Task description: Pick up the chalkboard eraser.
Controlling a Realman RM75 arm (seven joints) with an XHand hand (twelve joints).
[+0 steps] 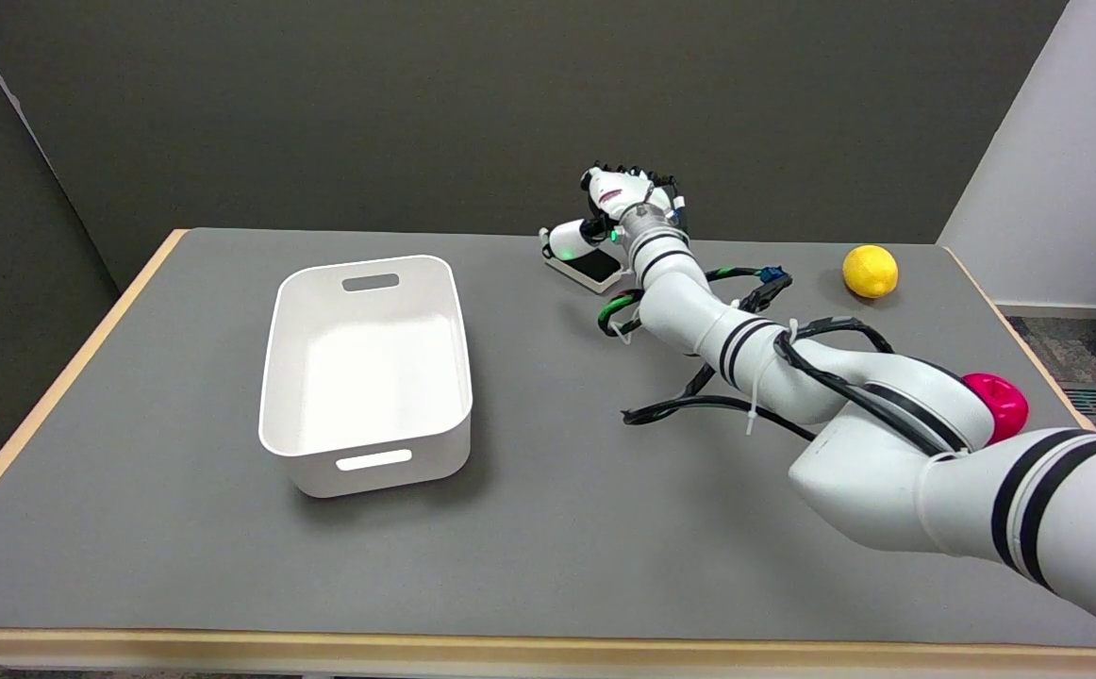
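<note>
The chalkboard eraser is a flat block with a white body and black top, lying on the grey table at the far middle. My right hand is just over its far right end, palm turned away from the camera. The thumb reaches out to the left above the eraser's far edge. The other fingers are raised behind the wrist and partly hidden. Nothing is held in the hand; whether the thumb touches the eraser is unclear.
A white empty bin with handle slots stands at the left middle. A yellow lemon-like ball lies at the far right. A pink round object peeks from behind my forearm near the right edge.
</note>
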